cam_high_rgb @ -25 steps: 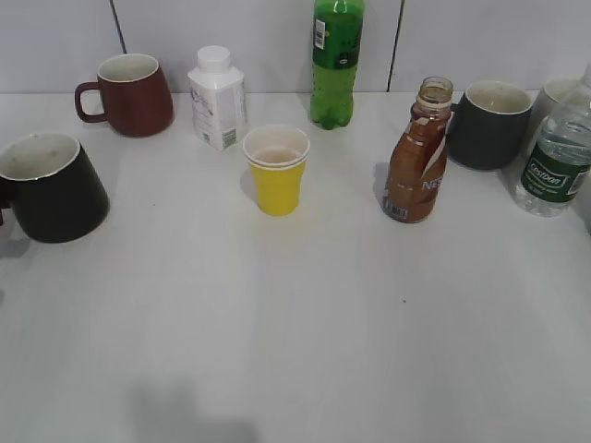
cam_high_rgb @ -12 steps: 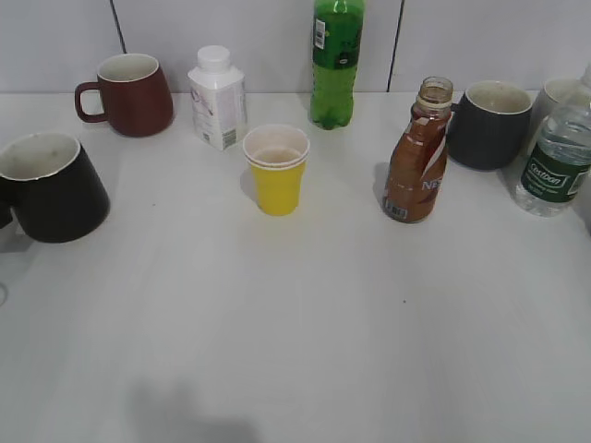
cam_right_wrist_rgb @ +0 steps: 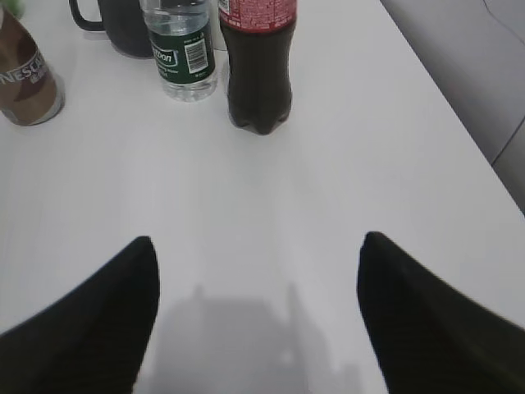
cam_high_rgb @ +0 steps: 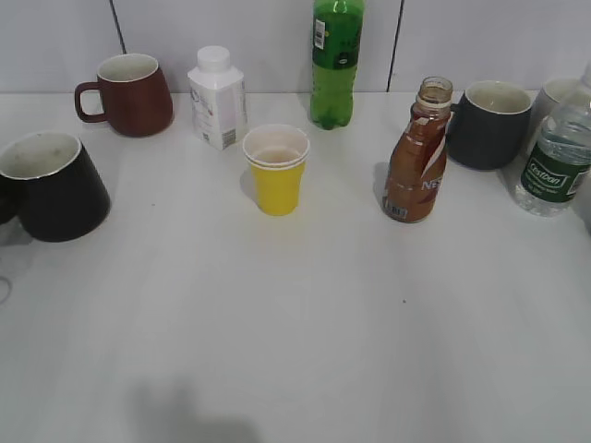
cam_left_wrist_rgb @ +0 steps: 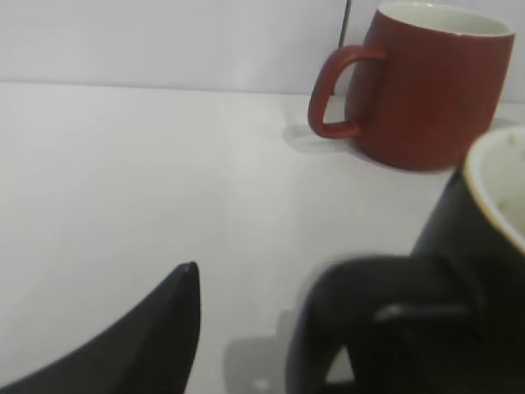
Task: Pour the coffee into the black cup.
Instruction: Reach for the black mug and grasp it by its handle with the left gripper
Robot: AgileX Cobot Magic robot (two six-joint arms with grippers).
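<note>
1. since a second ago, the black cup (cam_high_rgb: 52,187) is sitting a touch further right and turned slightly at the left edge of the counter (cam_high_rgb: 295,323); everything else is staying put.
2. the left gripper (cam_left_wrist_rgb: 238,328) is closing in on the cup's handle (cam_left_wrist_rgb: 361,320): one finger (cam_left_wrist_rgb: 156,345) is showing left of the handle, the other is blurring into it, so i cannot tell whether it is gripping.
3. the right gripper (cam_right_wrist_rgb: 254,304) is hovering wide and empty over the right side of the counter.
4. the coffee (cam_high_rgb: 416,157) is standing upright, uncapped, right of centre, ahead and to the left of the right claw, which is the nearer arm.
5. the water bottle (cam_right_wrist_rgb: 179,49) and cola bottle (cam_right_wrist_rgb: 256,57) are crowding the right approach; the front of the counter is offering room.
</note>
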